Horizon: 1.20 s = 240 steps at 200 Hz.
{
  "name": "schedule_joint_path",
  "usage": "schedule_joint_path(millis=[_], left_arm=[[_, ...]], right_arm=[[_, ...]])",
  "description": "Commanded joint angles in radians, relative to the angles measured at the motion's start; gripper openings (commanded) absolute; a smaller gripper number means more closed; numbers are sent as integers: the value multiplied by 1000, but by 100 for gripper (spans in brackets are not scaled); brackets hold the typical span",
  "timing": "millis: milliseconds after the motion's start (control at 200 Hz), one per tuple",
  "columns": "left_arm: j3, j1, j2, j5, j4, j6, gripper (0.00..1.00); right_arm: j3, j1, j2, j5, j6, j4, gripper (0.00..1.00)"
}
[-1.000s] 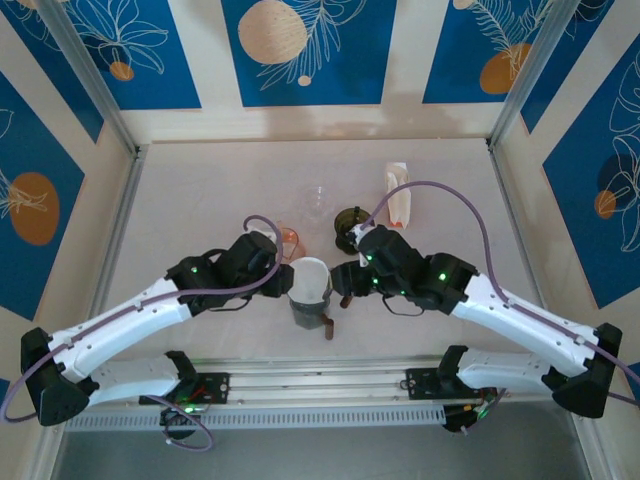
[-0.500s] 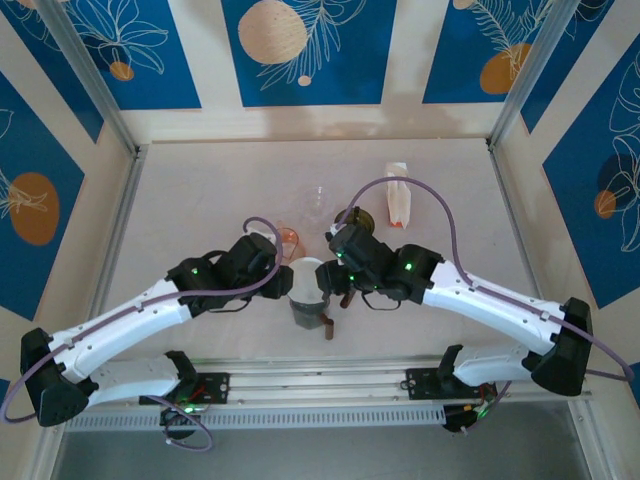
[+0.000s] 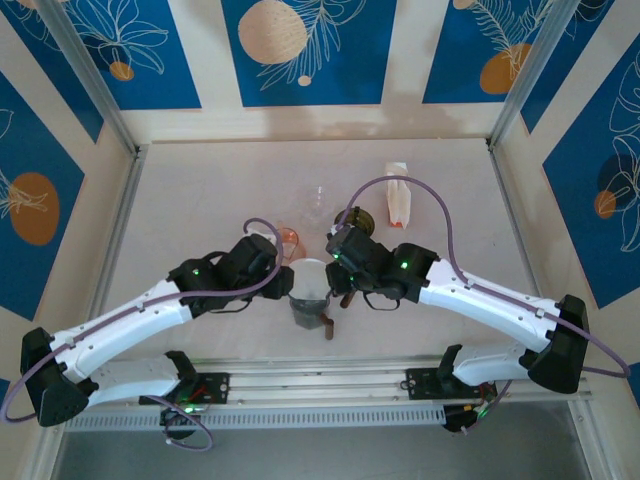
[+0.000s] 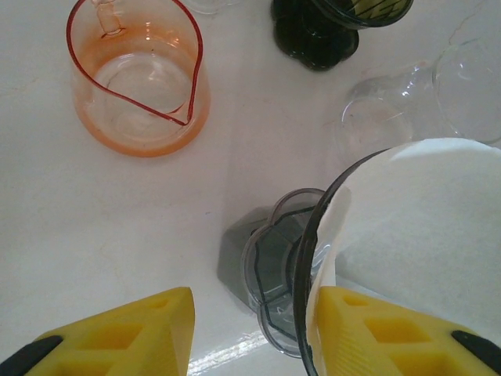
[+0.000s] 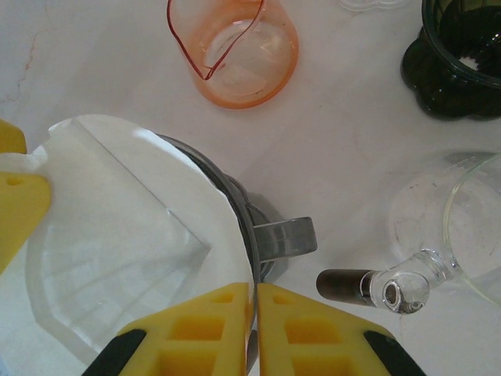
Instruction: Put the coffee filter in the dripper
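The coffee filter [image 5: 117,235] sits in the dripper [image 5: 286,239], mouth up, axis upright; the right jaws, apart a second ago, now pinch the filter's rim, while the left jaws straddle the opposite rim, half open

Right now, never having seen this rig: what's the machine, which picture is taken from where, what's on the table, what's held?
Two white robot arms stand at the near edge of the table, each ending in a yellow two-finger claw. One picture looks down from above; the other two come from cameras on the wrists. Mid-table sits a grey dripper with a white coffee filter in its top. Around it are an orange glass jug, a dark green cup, a clear glass carafe and a white packet. The right claw is pinched shut on the filter's rim. The left claw is open at the dripper's other side.
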<state>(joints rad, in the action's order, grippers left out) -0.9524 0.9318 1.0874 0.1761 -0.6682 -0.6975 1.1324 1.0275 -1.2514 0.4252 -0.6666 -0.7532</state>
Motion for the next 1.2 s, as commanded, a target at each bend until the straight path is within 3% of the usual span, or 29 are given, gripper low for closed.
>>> schedule_joint_path(millis=[0, 295, 505, 825, 1195], left_arm=[[18, 6, -24, -12, 14, -11, 47], [49, 2, -76, -60, 94, -13, 64], [61, 0, -101, -67, 110, -14, 67], [64, -7, -85, -23, 29, -36, 50], [71, -11, -83, -15, 7, -43, 47]], right_arm=[[16, 12, -1, 30, 2, -19, 12], [18, 27, -14, 34, -2, -15, 13], [23, 29, -14, 28, -3, -12, 14], [17, 29, -13, 29, -14, -16, 15], [6, 29, -14, 42, -39, -32, 18]])
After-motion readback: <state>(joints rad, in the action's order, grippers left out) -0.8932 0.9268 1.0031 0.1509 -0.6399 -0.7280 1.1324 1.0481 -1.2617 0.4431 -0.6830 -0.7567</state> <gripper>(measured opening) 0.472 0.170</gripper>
